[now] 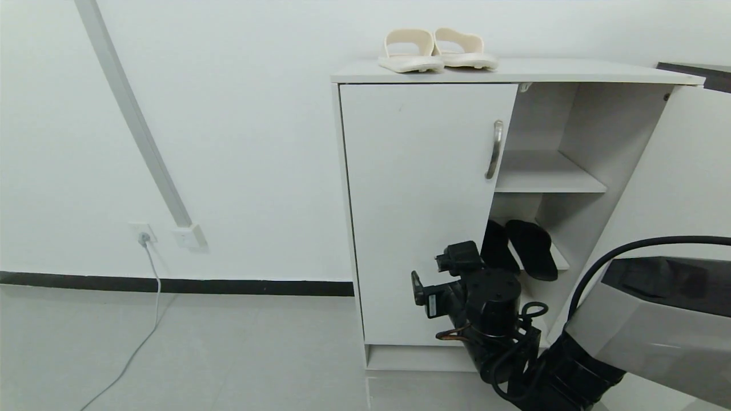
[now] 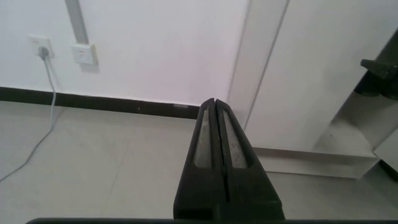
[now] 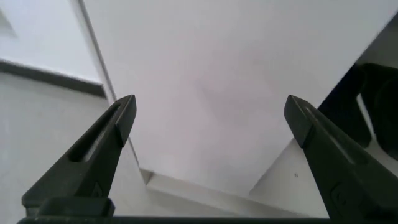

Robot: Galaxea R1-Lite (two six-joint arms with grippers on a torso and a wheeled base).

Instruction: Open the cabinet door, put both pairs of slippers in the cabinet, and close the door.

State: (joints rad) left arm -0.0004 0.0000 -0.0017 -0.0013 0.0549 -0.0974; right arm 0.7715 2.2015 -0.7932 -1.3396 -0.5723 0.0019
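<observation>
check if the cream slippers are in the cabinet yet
Out. The cream slippers sit on the cabinet top, while the black pair already lies inside.

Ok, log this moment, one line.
black slippers on lower shelf | cream slippers atop white cabinet | right door open | right gripper open | left gripper shut

Legible text and markings: none.
The cabinet, cream slippers and wall socket present plain surfaces with nothing readable.
</observation>
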